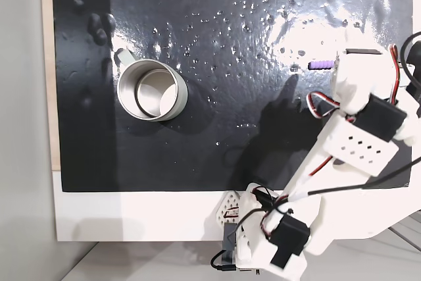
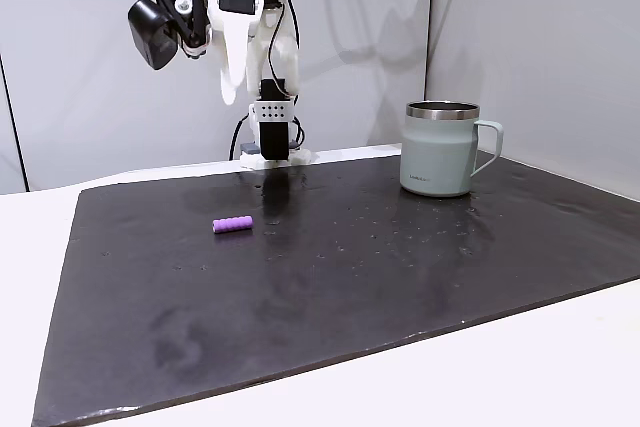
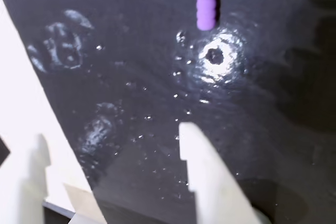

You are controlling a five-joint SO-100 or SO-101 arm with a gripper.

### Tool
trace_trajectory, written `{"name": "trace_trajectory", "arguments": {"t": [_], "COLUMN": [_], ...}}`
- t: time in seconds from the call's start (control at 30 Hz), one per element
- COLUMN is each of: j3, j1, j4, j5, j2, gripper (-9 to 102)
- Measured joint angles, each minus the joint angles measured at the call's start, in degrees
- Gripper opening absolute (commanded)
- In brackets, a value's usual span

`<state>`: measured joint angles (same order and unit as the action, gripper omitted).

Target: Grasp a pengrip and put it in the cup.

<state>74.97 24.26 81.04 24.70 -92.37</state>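
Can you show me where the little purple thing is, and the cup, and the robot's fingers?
Pengrip (image 2: 232, 224): fixed view, middle of its ribbed side.
Cup (image 2: 437, 155): fixed view, its grey outer wall.
Fingers (image 3: 202, 169): wrist view, on the white finger right of the gap.

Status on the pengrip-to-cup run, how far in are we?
Early. Done: nothing yet; the purple pengrip lies loose on the black mat and the cup looks empty from above. In hand: the arm is up in the air with the hand open, pengrip at the top edge of the wrist view, so this looks like the approach. Left: descend, grasp, carry across the mat, release into the cup.
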Motion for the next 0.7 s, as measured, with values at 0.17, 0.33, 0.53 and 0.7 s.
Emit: {"name": "trace_trajectory", "arguments": {"t": [0.17, 0.33, 0.53, 0.7], "j3": [0.00, 0.00, 0.00, 0.00], "j1": [0.62, 1.14, 1.14, 1.14], "j4": [0.00, -2.72, -4.92, -6.42], "j5": [0.09, 1.85, 2.55, 3.78], "j2": [7.56, 14.24, 19.07, 21.80], "gripper": [26, 25, 25, 24]}}
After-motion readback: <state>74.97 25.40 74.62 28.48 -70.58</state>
